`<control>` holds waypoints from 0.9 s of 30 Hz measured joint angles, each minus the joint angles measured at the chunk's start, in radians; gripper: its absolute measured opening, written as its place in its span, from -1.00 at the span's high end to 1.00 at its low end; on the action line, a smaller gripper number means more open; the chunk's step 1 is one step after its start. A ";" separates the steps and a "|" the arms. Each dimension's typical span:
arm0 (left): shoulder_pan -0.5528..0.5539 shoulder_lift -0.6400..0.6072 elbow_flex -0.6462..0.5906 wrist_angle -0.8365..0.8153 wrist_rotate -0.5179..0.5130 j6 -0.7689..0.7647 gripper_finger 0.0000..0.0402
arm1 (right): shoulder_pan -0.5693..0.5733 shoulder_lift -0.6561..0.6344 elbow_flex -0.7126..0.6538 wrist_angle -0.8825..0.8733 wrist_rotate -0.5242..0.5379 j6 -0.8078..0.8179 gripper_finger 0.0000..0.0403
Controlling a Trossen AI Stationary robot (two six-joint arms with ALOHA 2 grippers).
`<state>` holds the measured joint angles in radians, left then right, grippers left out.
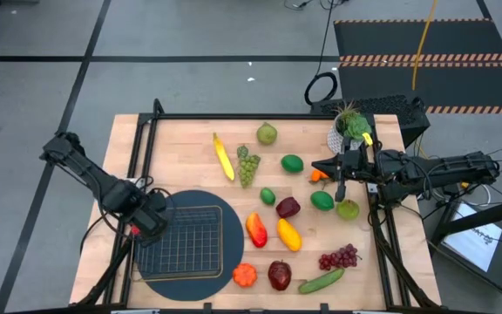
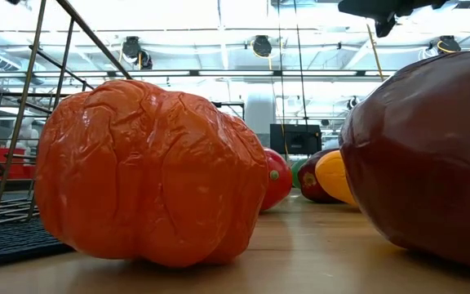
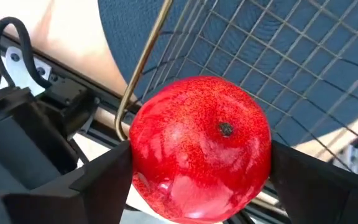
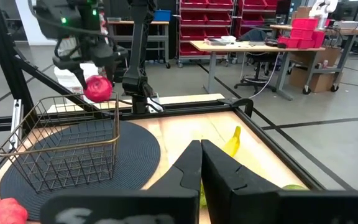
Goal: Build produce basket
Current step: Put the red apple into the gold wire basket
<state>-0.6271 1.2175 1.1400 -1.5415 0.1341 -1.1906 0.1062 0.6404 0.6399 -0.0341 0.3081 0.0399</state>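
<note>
Shiny red and round, one plastic apple (image 3: 201, 148) with tiny speckles sits squeezed between the left gripper's (image 1: 139, 223) two dark fingers, just above the basket's edge. The basket (image 1: 186, 242) is square, made of thin wire in a grid, and rests on one round woven mat (image 1: 168, 275). The right gripper (image 1: 342, 181) is pinched closed on nothing, up over the table (image 1: 181, 144) near a green lime (image 1: 322, 200). One long yellow banana (image 1: 223, 156) lies farther back.

In the low view the dark red fruit (image 2: 431, 155) is cut by the edge; the orange pepper (image 2: 149, 171) hides the produce behind it.
</note>
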 joint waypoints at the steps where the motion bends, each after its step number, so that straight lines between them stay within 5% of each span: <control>1: -0.001 0.000 -0.015 0.015 0.000 0.002 -0.67 | 0.000 0.001 0.000 0.000 0.000 0.000 1.00; 15: -0.001 0.000 -0.115 0.156 -0.003 0.017 -0.69 | 0.000 0.001 0.000 0.000 0.000 0.000 1.00; 27: -0.001 0.000 -0.116 0.156 -0.004 0.021 -0.98 | 0.000 0.001 0.000 0.000 0.000 0.001 1.00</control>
<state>-0.6281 1.2175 1.0241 -1.3857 0.1299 -1.1698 0.1062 0.6411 0.6399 -0.0345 0.3084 0.0406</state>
